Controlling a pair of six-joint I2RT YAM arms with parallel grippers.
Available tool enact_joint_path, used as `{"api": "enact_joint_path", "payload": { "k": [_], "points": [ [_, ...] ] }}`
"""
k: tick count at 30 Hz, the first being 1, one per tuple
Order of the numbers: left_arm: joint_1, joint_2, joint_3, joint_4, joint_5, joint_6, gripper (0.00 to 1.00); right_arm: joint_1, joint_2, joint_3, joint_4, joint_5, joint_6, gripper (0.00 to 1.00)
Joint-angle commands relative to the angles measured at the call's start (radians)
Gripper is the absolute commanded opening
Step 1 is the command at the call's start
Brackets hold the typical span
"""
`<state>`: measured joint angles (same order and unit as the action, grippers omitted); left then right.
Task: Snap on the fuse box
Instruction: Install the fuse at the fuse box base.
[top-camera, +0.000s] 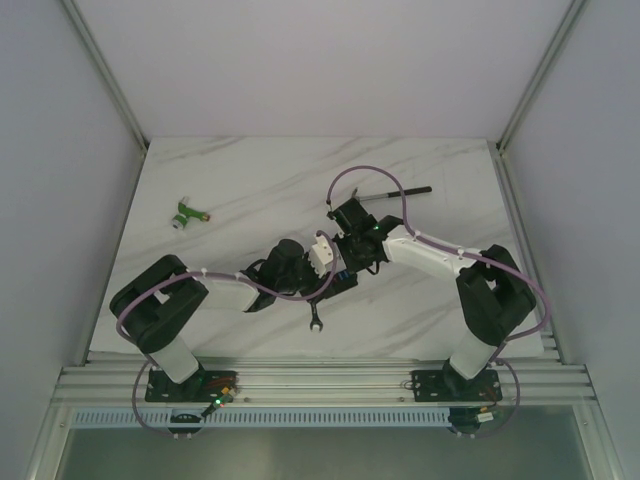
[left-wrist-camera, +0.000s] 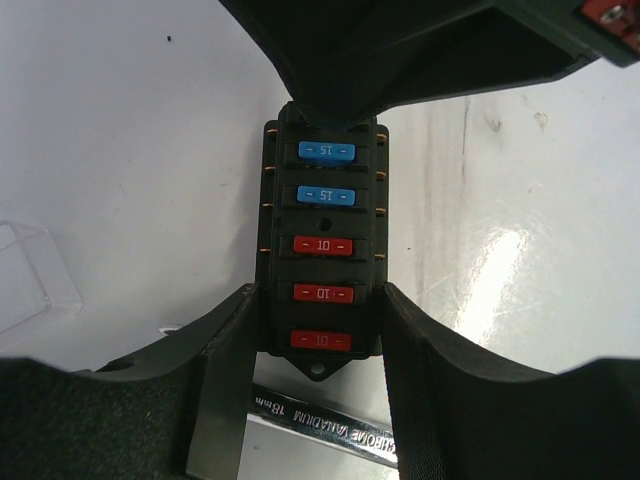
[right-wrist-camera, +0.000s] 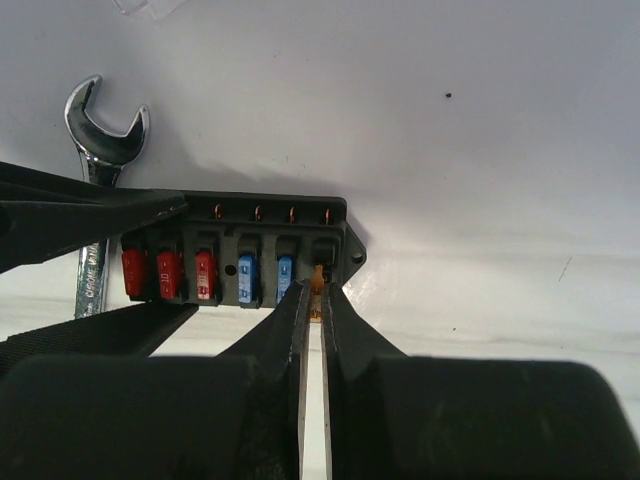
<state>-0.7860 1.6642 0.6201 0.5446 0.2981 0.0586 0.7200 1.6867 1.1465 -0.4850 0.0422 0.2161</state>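
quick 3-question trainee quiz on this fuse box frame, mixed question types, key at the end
1. How many red fuses sit in the black rectangular plastic fuse box?
2. True or false: the clear plastic cover is already snapped onto the box.
3. Which tool shows next to the box in both wrist views? A. chrome open-end wrench B. hammer C. pliers

Key: 1. three; 2. false, it lies apart on the table; 3. A
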Motion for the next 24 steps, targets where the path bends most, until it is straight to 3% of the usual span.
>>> {"api": "enact_joint_path", "payload": {
  "k": [1,24],
  "points": [
    [-0.004,0.029,0.018,-0.045,0.031,0.017,0.53,0.004,-0.024,0.01,-0.012,0.014,-0.015,0.0],
    [-0.019,0.063,0.05,-0.107,-0.013,0.056,0.51,0.005,-0.002,0.019,-0.053,0.018,-0.043,0.0]
  ]
}}
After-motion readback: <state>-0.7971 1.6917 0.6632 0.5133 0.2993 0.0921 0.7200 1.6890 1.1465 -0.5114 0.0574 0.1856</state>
